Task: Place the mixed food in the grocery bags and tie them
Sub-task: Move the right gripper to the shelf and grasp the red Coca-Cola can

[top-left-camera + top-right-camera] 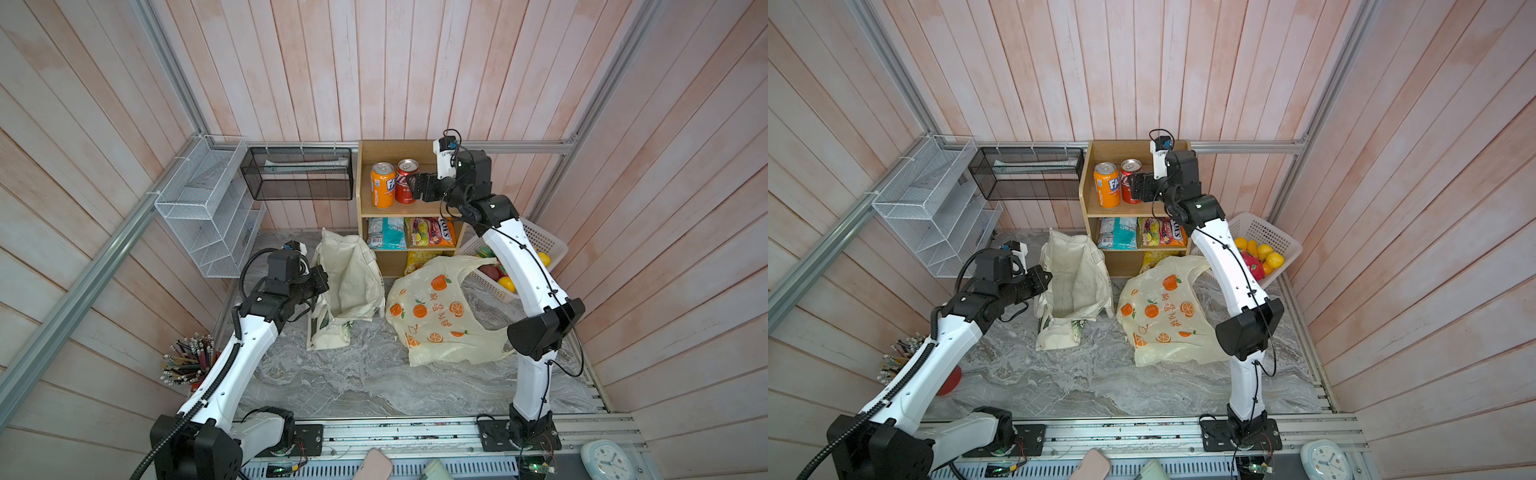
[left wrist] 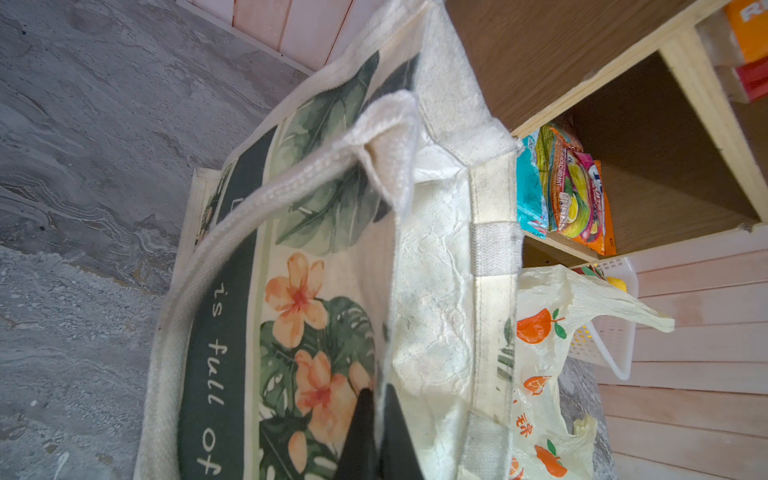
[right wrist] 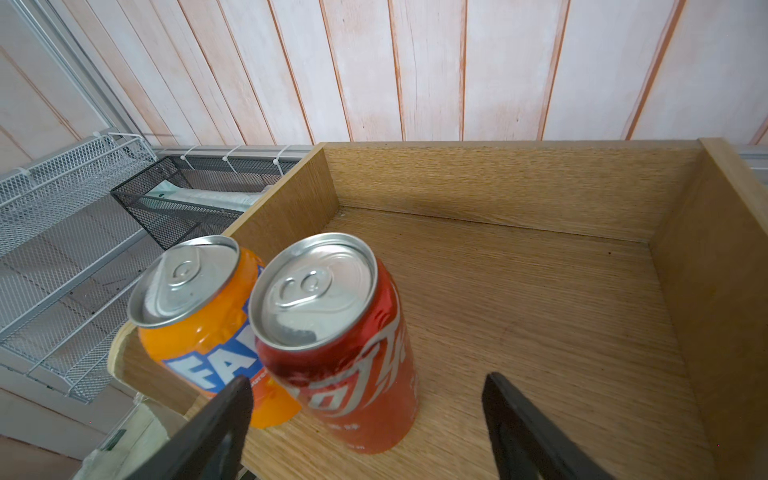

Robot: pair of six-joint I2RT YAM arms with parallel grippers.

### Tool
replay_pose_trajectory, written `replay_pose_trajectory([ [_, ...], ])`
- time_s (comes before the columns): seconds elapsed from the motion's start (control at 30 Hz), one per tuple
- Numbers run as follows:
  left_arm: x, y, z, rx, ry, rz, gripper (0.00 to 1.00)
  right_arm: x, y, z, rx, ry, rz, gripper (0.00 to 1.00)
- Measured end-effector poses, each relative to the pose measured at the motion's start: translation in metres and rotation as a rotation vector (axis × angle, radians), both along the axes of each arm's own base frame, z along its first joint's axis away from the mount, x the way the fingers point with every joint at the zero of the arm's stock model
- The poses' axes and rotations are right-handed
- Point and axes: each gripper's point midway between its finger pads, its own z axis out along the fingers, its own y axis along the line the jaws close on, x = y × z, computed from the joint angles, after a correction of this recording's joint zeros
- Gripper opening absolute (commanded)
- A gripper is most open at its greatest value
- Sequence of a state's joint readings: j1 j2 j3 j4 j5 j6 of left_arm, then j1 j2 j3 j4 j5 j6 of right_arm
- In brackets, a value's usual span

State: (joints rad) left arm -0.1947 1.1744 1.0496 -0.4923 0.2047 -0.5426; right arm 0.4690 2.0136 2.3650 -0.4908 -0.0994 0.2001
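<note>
The left gripper (image 2: 376,395) is pinching the tote (image 2: 436,270); the right gripper (image 3: 368,378), jaws wide, is still short of the red can (image 3: 332,324) and needs to move forward before closing.

The wooden shelf (image 1: 390,150) holds orange can (image 1: 382,185) beside red can (image 1: 405,178); tote (image 1: 353,274) and plastic bag (image 1: 436,316) rest on the marble tabletop (image 1: 353,382).

Both arms have white shells with small dark screws and black joints. The left arm (image 1: 253,336) carries a black ribbed hose; the right arm (image 1: 511,257), a thin clipped black cable. The right gripper (image 3: 369,378) has black tapered fingers (image 3: 216,424). Black base plates (image 1: 492,436) sit on the rail (image 1: 415,432).
</note>
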Motion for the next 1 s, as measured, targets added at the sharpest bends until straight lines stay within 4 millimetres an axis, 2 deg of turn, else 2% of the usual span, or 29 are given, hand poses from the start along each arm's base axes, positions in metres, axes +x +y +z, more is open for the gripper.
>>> replay_pose_trajectory([
  [0.17,0.001,0.000,0.000,-0.002,-0.004,-0.001,0.00,0.007,0.007,0.002,0.006,-0.026,-0.013,0.88],
  [0.47,0.000,-0.002,0.000,-0.009,-0.006,-0.010,0.00,0.033,0.015,-0.012,-0.005,-0.054,-0.044,0.88],
  [1.0,0.002,-0.005,-0.004,-0.027,-0.011,-0.018,0.00,0.049,0.021,-0.012,-0.027,-0.127,-0.045,0.88],
])
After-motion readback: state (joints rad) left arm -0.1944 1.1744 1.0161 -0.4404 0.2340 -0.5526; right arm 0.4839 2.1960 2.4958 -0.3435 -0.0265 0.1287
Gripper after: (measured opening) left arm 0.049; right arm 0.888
